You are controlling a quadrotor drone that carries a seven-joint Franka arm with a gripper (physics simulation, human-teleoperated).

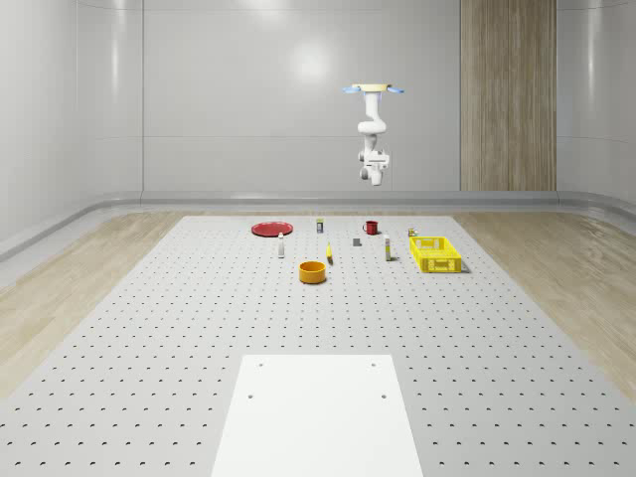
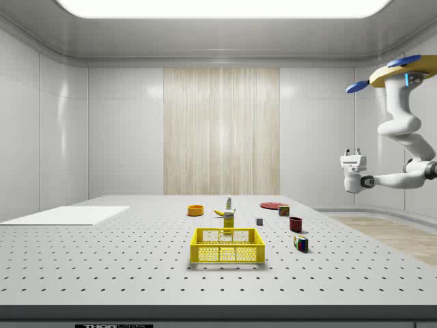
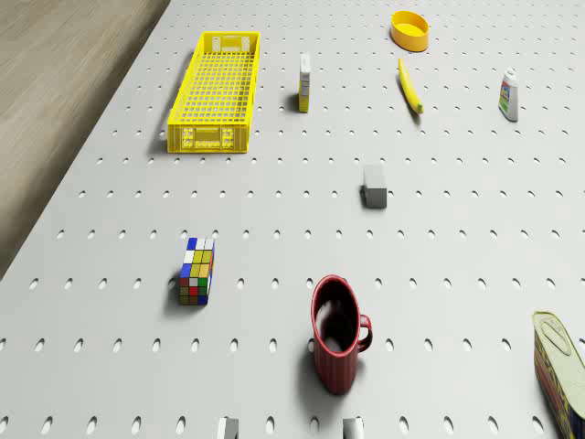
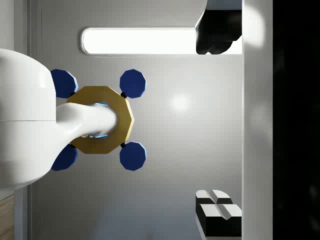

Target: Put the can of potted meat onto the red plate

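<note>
Hovering high by the table's [image 1: 149, 328] far edge, gripper [image 2: 353, 151] spread wide, empty. Likely rigid, slick, weighty potted meat can [image 3: 558, 368]; best pinched across narrow sides

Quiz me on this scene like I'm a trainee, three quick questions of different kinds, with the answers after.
1. True or false: the drone hovers high above the table, its gripper open and holding nothing.
2. Multiple choice: which stands nearest the red mug? A) yellow basket B) Rubik's cube C) orange bowl
3. Short answer: is the can of potted meat on the red plate or apart from it?

Key: 1 true; 2 B; 3 apart.
</note>
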